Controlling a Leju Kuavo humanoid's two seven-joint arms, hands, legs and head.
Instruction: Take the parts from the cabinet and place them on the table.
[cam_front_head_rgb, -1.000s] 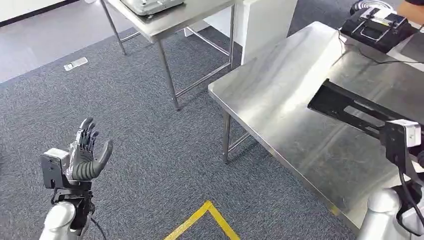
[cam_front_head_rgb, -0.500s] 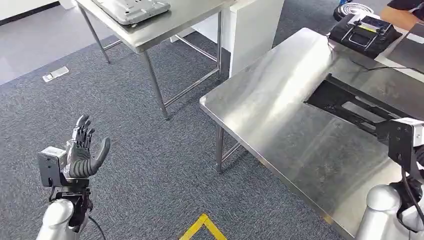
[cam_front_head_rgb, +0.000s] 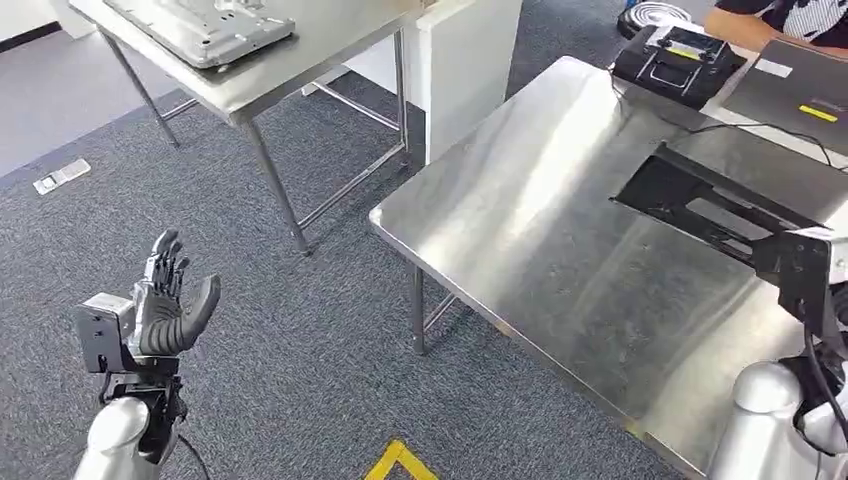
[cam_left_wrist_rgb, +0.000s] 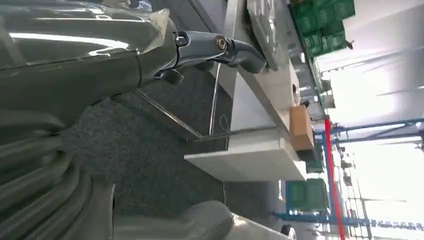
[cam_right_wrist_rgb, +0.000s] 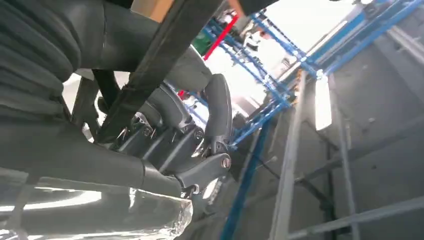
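Observation:
A long black metal frame part (cam_front_head_rgb: 700, 205) reaches out over the steel table (cam_front_head_rgb: 520, 200) at the right. My right hand (cam_right_wrist_rgb: 175, 135) grips it, with dark fingers wrapped round one black bar (cam_right_wrist_rgb: 165, 50) in the right wrist view. In the head view that arm's wrist box (cam_front_head_rgb: 808, 270) covers the hand. I cannot tell whether the part touches the tabletop. My left hand (cam_front_head_rgb: 170, 300) is raised over the grey carpet at the lower left, fingers spread and holding nothing. Its fingers (cam_left_wrist_rgb: 220, 47) and thumb (cam_left_wrist_rgb: 200, 222) stand apart in the left wrist view.
A second steel table (cam_front_head_rgb: 260, 75) at the back left carries a flat silver part (cam_front_head_rgb: 200, 20). A white cabinet (cam_front_head_rgb: 460, 60) stands behind it. On a white desk beyond the far edge of my table sit a black device (cam_front_head_rgb: 680, 55) and a grey laptop (cam_front_head_rgb: 790, 90), near a person (cam_front_head_rgb: 780, 15). Yellow tape (cam_front_head_rgb: 400, 460) marks the floor.
The whole picture has shifted, so the camera has moved and the steel table now sits further left in view. Both hands keep their poses; the right still grips the black part.

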